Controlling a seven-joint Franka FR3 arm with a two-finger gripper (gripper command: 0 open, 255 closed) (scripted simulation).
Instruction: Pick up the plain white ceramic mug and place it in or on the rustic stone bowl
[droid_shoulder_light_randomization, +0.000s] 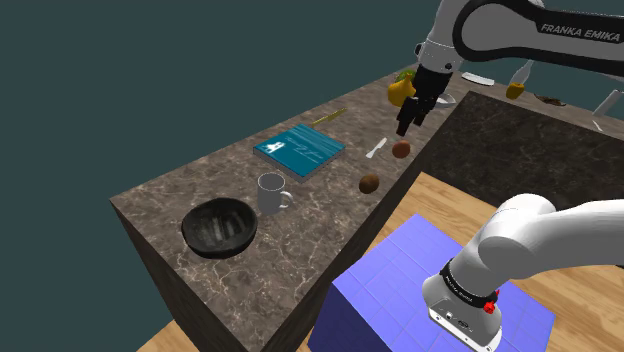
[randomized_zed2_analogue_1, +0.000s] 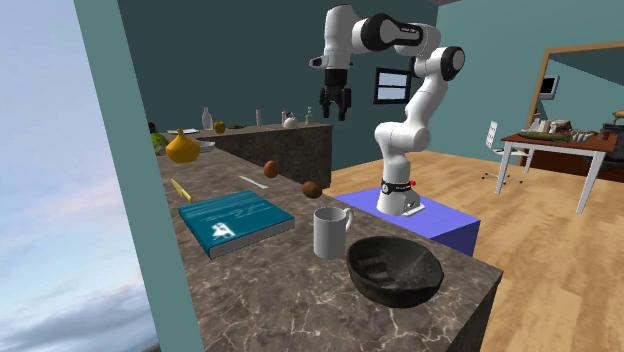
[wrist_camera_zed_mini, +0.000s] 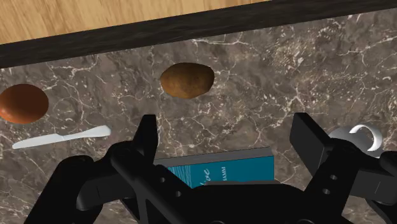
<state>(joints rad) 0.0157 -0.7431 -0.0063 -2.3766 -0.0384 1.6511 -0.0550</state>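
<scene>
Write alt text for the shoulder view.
A white arm holds its open black tool above a veined brown counter, well away from the white mug standing beside a dark bowl. A teal book lies between tool and mug.

The pincer (randomized_zed2_analogue_1: 335, 108) hangs high in the air, pointing down, with nothing in it. Far below it, on the desk (randomized_zed2_analogue_1: 280, 292), the white mug (randomized_zed2_analogue_1: 330, 233) stands upright. The dark bowl (randomized_zed2_analogue_1: 395, 270) sits just beside the mug, even farther from the pincer.
</scene>
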